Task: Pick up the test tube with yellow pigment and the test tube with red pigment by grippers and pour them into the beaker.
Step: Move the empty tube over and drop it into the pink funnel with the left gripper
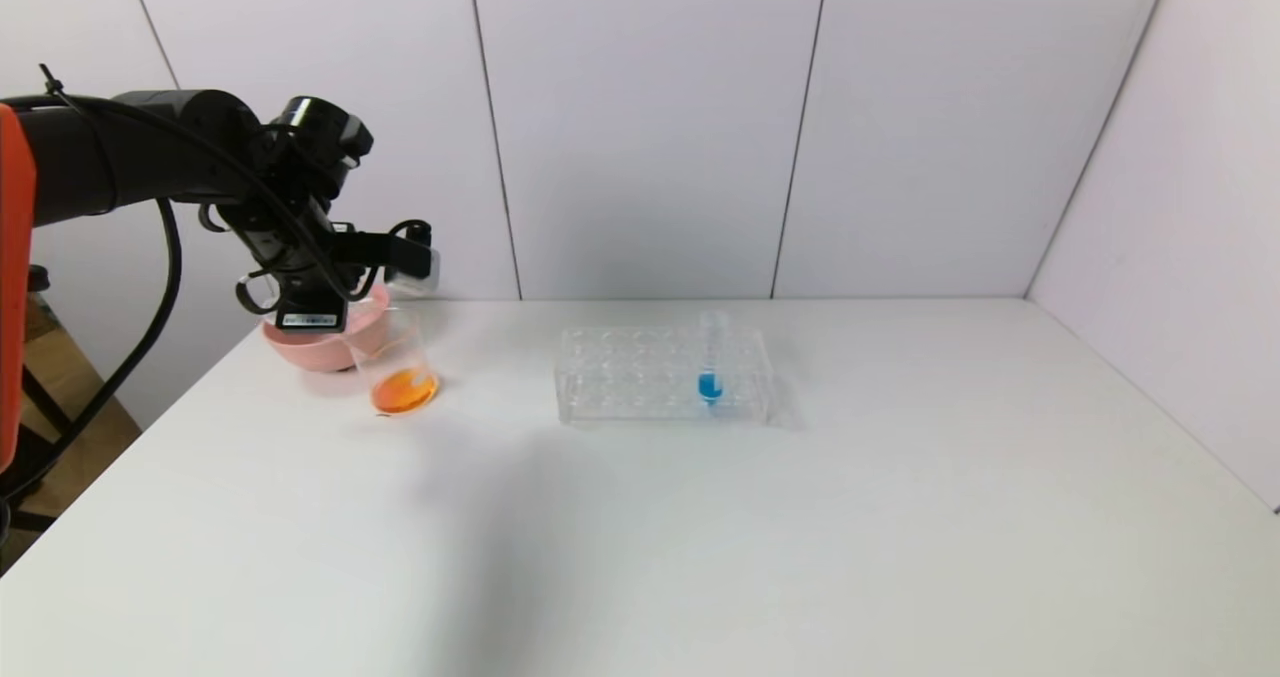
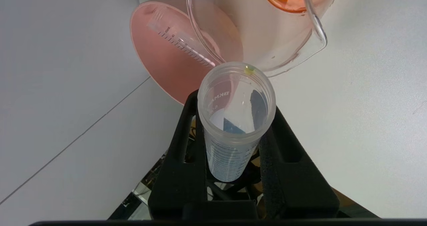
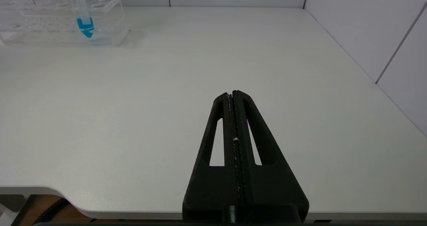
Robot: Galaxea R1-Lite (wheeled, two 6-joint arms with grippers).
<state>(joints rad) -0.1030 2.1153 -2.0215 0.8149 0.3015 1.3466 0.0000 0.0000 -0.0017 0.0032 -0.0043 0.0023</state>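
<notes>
Head view: 1 beaker [image 1: 398, 369] | 1 rack [image 1: 664, 375] | left jaws pinching 1 tube [image 2: 235, 119] | right pressed together

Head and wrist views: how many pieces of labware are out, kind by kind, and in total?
Test tubes: 3, one shut in the left pincer, one in the pink bowl, one with blue liquid in the rack
Beaker: 1
Pink bowl: 1
Tube rack: 1
Total: 6
</notes>
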